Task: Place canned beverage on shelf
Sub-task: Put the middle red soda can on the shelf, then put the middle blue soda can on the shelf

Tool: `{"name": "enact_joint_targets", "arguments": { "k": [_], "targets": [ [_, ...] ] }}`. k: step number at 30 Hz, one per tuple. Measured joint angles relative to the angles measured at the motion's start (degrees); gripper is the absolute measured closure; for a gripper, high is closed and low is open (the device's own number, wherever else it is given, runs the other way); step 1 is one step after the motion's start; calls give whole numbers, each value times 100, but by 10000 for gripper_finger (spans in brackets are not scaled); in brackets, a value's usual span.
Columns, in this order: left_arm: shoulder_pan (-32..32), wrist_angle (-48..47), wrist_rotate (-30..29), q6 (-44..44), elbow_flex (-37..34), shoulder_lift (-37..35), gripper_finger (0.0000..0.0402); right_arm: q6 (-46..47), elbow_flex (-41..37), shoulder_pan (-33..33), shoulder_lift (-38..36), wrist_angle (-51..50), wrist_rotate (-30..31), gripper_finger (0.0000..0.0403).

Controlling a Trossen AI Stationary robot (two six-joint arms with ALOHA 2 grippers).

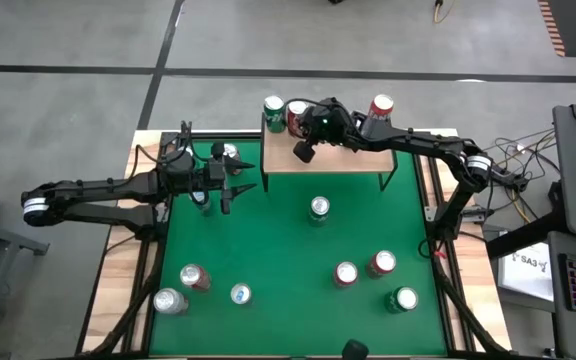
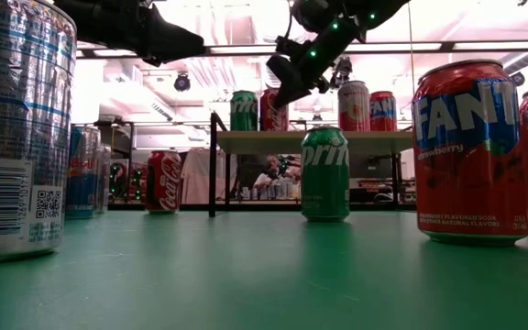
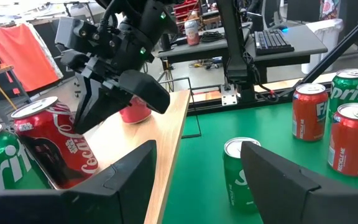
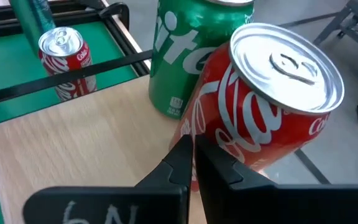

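**canfan:** While a handful of loose drink cans (image 1: pixel 345 272) are stood along the near side of the green felt tabletop (image 1: pixel 278 250), and a lone green Sprite can (image 1: pixel 318 208) is parked mid-table, why is nothing being grabbed?

**rackwatch:** Probably because one placement is being tidied up first. Going back from there, the left gripper (image 1: pixel 230 190) is held high by the left end of the small shelf with the light wooden top and thin black legs (image 1: pixel 343 160). Its fingers are parted and nothing is seen between them. It's judged to be waiting there, out of the other arm's way but close to the supply.

**canfan:** And up on the board?

**rackwatch:** The right gripper (image 4: pixel 191 158) is hung over the board's left part, fingers pressed together, nothing clamped. The tips are seen right at the lower side of the red Coca-Cola aluminium can (image 4: pixel 260 118). That can is set on the shelf near its far left corner, hard up against a second green Sprite can (image 4: pixel 185 37). Whether the tips actually touch it can't be told. A closed gripper there reads as a nudge, so the can looks delivered. The cans are presumably packed into that corner so board space is saved. Farther right, another red can (image 1: pixel 381 105) is stood at the far edge.
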Motion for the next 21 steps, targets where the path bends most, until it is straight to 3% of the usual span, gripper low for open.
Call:
{"name": "enact_joint_targets", "arguments": {
  "k": [12, 21],
  "targets": [
    [1, 2, 0, 1, 0, 0, 183, 2, 0, -39, -3, -24, -8, 392],
    [-130, 232, 20, -524, 43, 0, 183, 440, 0, 326, -478, -990, -1054, 392]
  ]
}}
